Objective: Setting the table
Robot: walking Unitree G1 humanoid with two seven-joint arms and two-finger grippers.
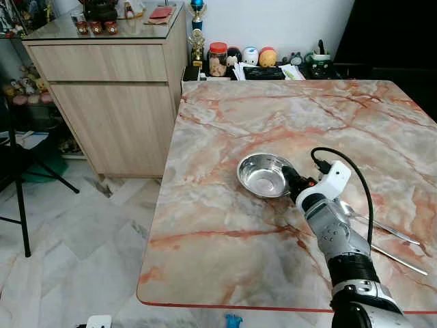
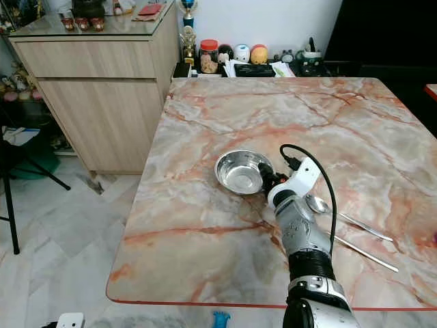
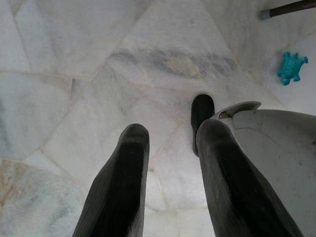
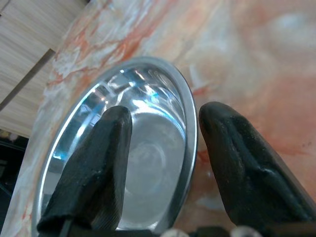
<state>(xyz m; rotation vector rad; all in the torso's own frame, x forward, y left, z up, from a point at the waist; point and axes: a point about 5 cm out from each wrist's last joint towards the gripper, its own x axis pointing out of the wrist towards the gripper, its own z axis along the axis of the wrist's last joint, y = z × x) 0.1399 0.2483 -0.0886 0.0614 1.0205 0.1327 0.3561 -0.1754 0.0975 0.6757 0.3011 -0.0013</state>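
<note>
Now the right gripper [image 4: 163, 143] straddles the near rim of the steel bowl [image 1: 264, 174] on the marble table [image 1: 225, 225], fingers parted, one inside, one outside. Left gripper [image 3: 170, 163] hangs open over the floor.

Wooden cabinet [image 1: 113, 102] beside the marble worktop [image 1: 273, 116].
Jars and small figurines [image 1: 252, 58] line the wall; a blue toy [image 3: 292, 67] lies on the tiled floor [image 1: 75, 246].

Bright even daylight, sharp, faint glare.

Head stereo downward; wrist close-ups.
</note>
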